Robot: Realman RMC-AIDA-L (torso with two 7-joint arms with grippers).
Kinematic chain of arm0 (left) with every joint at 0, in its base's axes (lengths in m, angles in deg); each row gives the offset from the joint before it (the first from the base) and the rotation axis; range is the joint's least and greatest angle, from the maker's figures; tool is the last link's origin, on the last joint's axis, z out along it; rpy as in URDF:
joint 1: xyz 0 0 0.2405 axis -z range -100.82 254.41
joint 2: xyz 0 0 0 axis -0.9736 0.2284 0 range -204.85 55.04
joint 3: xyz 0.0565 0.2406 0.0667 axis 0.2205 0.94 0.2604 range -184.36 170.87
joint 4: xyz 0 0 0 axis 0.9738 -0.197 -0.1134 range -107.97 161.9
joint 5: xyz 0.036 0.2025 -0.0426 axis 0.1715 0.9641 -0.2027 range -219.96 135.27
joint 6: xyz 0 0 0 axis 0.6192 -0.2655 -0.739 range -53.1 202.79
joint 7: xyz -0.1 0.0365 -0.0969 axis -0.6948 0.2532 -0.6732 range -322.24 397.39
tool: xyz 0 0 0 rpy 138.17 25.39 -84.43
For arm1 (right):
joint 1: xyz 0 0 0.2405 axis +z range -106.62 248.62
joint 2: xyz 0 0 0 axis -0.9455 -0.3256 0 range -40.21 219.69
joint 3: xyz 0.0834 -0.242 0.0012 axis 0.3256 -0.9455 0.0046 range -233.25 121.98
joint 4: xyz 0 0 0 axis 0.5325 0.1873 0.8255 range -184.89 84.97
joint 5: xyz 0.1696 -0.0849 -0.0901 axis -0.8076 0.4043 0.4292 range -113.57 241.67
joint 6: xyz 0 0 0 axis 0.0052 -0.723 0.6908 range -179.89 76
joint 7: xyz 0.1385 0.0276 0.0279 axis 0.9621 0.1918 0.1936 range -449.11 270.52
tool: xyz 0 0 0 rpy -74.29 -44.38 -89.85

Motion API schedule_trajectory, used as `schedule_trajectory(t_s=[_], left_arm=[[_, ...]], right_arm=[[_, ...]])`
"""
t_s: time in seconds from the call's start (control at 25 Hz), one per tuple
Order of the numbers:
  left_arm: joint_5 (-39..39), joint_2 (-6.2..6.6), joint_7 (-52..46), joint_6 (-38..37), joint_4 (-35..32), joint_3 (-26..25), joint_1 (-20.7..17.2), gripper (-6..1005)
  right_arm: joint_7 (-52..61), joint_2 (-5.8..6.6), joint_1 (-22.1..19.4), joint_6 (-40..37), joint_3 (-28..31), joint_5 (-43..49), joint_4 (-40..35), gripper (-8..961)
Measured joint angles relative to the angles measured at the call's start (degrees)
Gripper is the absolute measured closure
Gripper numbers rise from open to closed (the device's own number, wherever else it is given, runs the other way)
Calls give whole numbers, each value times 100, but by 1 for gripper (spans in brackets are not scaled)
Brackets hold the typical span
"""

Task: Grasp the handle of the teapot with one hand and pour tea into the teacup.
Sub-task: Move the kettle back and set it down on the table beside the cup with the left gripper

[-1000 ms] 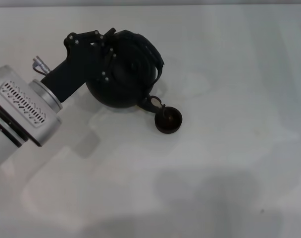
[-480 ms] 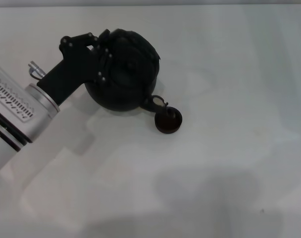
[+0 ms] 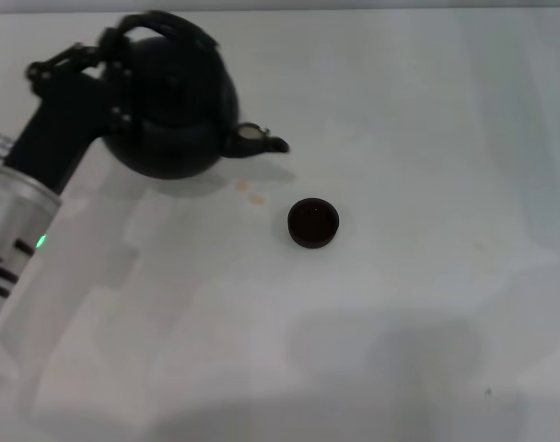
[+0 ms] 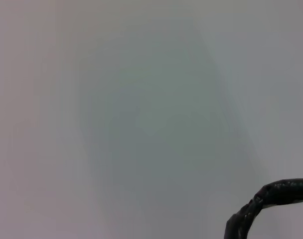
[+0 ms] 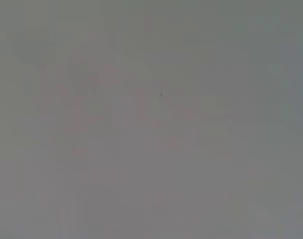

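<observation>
The matte-black teapot is at the far left of the table, roughly level, with its stubby spout pointing right. Its arched black handle loops over the top; a piece of the handle also shows in the left wrist view. My left gripper is shut on the handle at the pot's left side. I cannot tell whether the pot rests on the table. The small dark teacup stands alone on the table, to the right of and nearer than the spout. My right gripper is out of view.
The white table runs wide around both things. Two small pale-brown spots lie on it between the spout and the cup. My left arm's silver forearm fills the left edge. The right wrist view shows only blank surface.
The teapot was tilted with its spout over the cup. My left gripper has swung it back up and to the far left, away from the cup, and the pot is level again.
</observation>
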Motion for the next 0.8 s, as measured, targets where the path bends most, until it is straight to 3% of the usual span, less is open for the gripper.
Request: schedule_trajectory(t_s=[0.12, 0.4, 0.8], left_arm=[[-89, -18, -152, -1, -198, -219, -240, 891], [-892, -29, -1054, 22, -282, -166, -518, 891], [-1048, -68, -1079, 56, -265, 103, -804, 892]], right_arm=[[0, -1, 3, 3, 0, 0, 2, 97], [0, -5, 14, 9, 0, 0, 2, 97], [-8, 15, 30, -13, 0, 0, -31, 97]])
